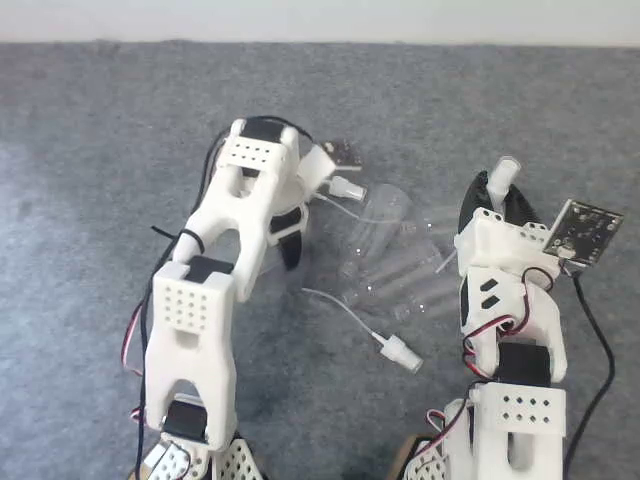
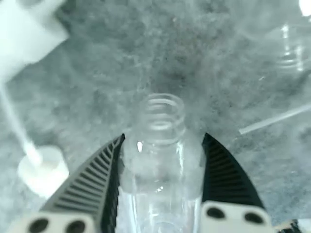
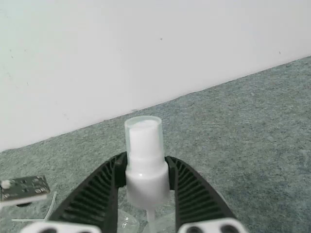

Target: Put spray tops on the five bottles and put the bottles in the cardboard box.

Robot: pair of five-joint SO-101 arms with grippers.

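Bottles (image 1: pixel 392 255) of clear plastic are seen lying on their sides in a loose cluster on the grey surface (image 1: pixel 100 120), between the two arms. One further clear bottle (image 2: pixel 163 116) is gripped by the left pincer (image 2: pixel 163 140): its ribbed black jaws are pressed against the bottle's two sides below the shoulder, and the open, threaded neck is left uncovered and pointed away from the wrist. A white spray top (image 2: pixel 43 170) is seen on the surface just beside this pincer, with a thin tube touching it.

A white spray top (image 3: pixel 144 141) with a clear cap is pinched by the right pincer (image 3: pixel 146 162), the jaws being closed on its collar; it is held upright, with its dip tube hanging down between the jaws. From the high view this right pincer (image 1: pixel 495 195) is placed at the far right edge of the bottle cluster, raised off the surface.

A loose spray top (image 1: pixel 403 353) with a long curved tube is laid on the surface near the cluster, on the side towards the arm bases. Another spray top (image 1: pixel 347 186) is seen near the head of the left arm, just beside the far end of the cluster
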